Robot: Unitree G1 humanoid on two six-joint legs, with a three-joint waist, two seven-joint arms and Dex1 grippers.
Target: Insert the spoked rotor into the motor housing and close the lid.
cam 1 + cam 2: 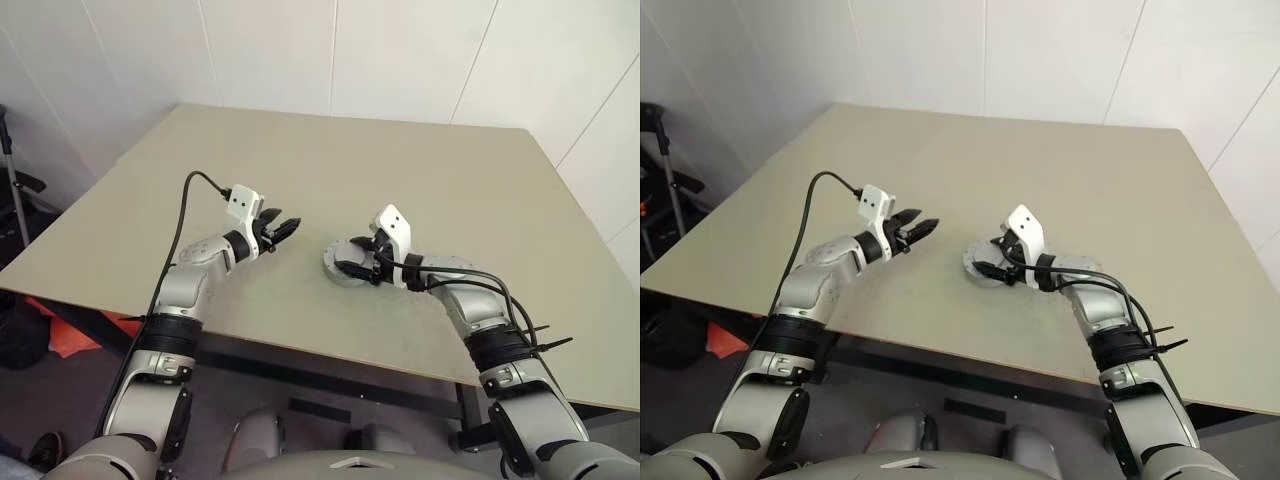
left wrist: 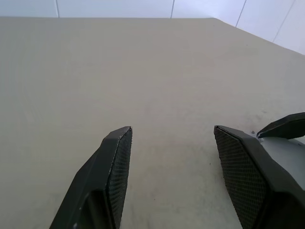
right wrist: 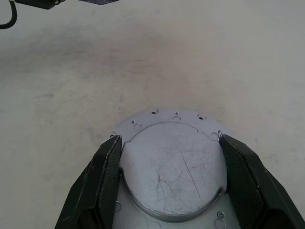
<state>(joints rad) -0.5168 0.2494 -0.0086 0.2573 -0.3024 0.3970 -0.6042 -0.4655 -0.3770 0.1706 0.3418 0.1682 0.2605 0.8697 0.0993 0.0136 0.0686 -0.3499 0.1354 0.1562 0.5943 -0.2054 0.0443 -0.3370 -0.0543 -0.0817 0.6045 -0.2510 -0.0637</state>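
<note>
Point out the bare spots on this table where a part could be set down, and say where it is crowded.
Bare: the table from both tools back to its far edge by the wall, and the strip between the left tool and the lid. Crowded: around the lid, where the right tool has a finger on each side.

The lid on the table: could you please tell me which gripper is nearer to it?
Right. The right gripper straddles the lid, one finger at each side of its rim. The left gripper hangs open over bare table, off to the lid's left.
</note>
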